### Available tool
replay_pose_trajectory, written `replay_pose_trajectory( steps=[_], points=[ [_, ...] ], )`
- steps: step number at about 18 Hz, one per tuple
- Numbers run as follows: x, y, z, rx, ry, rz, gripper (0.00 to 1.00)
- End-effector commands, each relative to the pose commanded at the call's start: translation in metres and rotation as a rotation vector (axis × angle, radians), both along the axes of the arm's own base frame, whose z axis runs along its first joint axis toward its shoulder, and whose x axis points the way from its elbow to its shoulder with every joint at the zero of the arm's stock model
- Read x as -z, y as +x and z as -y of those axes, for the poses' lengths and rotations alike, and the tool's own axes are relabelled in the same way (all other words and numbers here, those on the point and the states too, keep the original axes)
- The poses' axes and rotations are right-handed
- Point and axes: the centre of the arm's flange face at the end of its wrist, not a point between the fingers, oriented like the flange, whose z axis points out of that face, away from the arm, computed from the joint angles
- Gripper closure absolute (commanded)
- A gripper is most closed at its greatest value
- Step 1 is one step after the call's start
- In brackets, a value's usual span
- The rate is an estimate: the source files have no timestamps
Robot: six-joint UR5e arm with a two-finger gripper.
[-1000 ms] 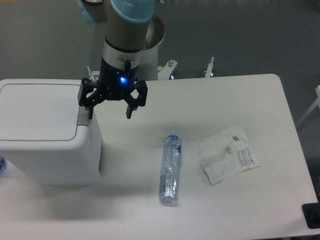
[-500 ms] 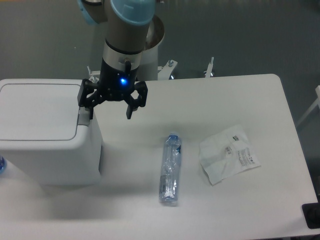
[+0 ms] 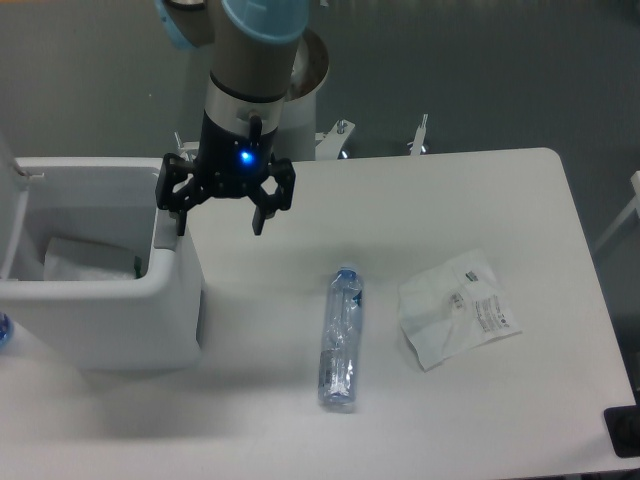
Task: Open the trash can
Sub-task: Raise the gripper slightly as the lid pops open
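Trash can point(image 3: 100, 300) lid's up, white stuff visible inside. Gripper point(image 3: 222, 218) at its 3 o'clock edge, fingers spread wide, holding nothing.

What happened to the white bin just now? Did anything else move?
The trash can popped open: its flat lid, shut a moment ago, has swung up to the far left, so you can see something white inside. The gripper stayed open by the bin's right edge, holding nothing. The bottle and the crumpled wrapper did not move.

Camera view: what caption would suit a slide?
Open gripper beside the trash can, its lid up; bottle lying nearby.
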Motion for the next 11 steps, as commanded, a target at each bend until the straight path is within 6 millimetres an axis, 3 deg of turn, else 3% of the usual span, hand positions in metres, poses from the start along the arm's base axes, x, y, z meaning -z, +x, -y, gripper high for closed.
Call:
replay_pose_trajectory(
  steps=[2,3,7,11],
  points=[
    [-0.023,-0.014,0.007,0.011,0.034,-0.058,0.0],
    [-0.022,-0.035,0.019,0.007,0.017,-0.095,0.0],
    [0.001,-0.099,0.051,0.061,-0.15,-0.245,0.0],
    [0.02,-0.133,0.064,0.106,-0.198,-0.263,0.0]
  ],
)
